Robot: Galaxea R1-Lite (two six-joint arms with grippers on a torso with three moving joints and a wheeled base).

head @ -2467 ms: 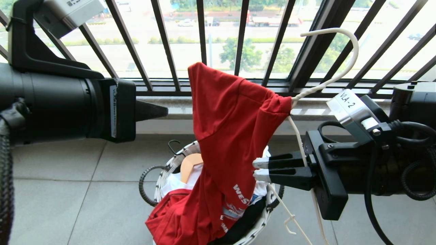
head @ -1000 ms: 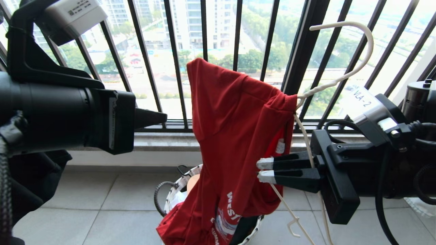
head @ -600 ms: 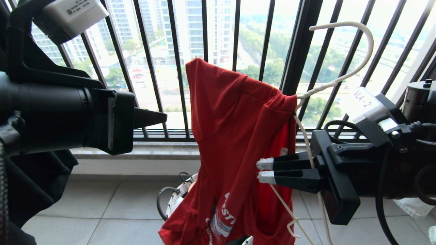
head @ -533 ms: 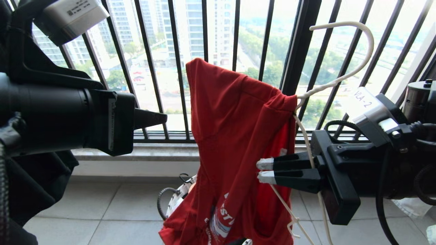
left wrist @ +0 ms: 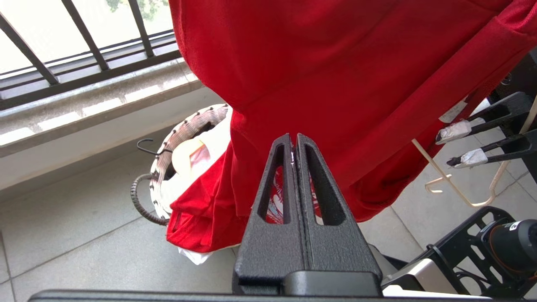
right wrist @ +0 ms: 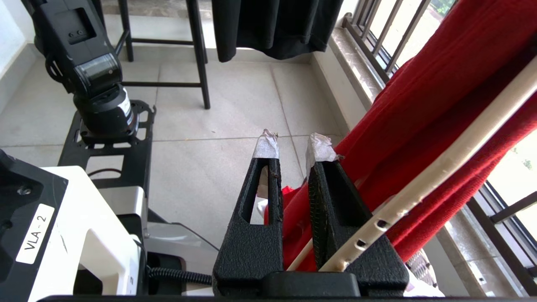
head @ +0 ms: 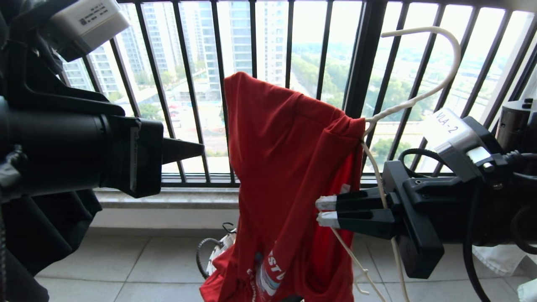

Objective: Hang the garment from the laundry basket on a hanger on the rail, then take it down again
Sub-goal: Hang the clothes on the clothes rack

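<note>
Behind the window bars (head: 191,84) lay a hazy city. The right gripper (head: 325,212) was clenched on the hanger (head: 419,97), which carried the red shirt (head: 289,151) with its lower part still on the basket (left wrist: 184,138). The left gripper (head: 197,147) hung beside the shirt, closed and empty.

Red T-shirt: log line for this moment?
T-shirt: draped on hanger, lower part still on basket | right gripper: gripping hanger | left gripper: shut, empty

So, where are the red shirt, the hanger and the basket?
red shirt (head: 285,138): head view, upper cloth.
hanger (head: 455,63): head view, curved hook.
basket (left wrist: 165,161): left wrist view, woven rim.
</note>
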